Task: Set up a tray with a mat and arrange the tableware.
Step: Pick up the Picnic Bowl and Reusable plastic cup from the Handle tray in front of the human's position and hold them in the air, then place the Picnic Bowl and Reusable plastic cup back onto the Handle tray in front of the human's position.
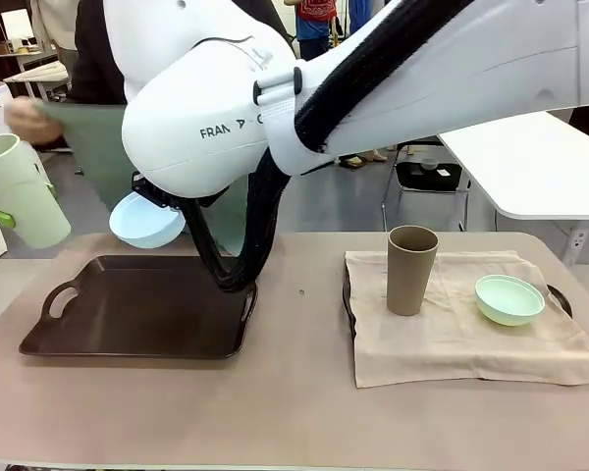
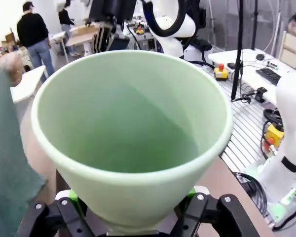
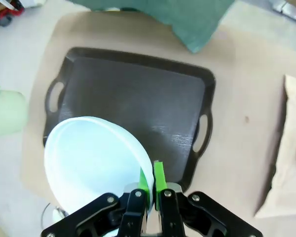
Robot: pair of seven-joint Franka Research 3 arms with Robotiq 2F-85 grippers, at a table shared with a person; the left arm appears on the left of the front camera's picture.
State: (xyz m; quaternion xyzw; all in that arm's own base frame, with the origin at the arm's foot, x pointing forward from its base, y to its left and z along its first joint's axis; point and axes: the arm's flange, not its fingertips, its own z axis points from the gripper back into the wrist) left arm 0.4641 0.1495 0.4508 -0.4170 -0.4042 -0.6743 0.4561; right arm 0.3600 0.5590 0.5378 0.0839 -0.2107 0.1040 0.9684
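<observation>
At the far left my left gripper (image 1: 20, 208) is shut on the pale green tumbler (image 1: 20, 186), held off the table; the left wrist view looks into its mouth (image 2: 133, 123). My right arm reaches across to the left. Its gripper (image 3: 150, 180) is shut on the rim of the light blue bowl (image 3: 96, 163), which hangs over the back edge of the bare dark tray (image 1: 137, 314). A person's hand (image 1: 29, 118) holds a green mat (image 1: 98, 147) behind that tray. On the right, a taupe tumbler (image 1: 410, 270) and a mint bowl (image 1: 508, 299) stand on a beige mat (image 1: 452, 334) over a second tray.
The right arm's big white link (image 1: 206, 108) and black cable hose (image 1: 245, 245) hang over the table's middle. A white side table (image 1: 540, 167) and a black chair stand behind on the right. Bare tabletop (image 1: 294, 412) runs along the front.
</observation>
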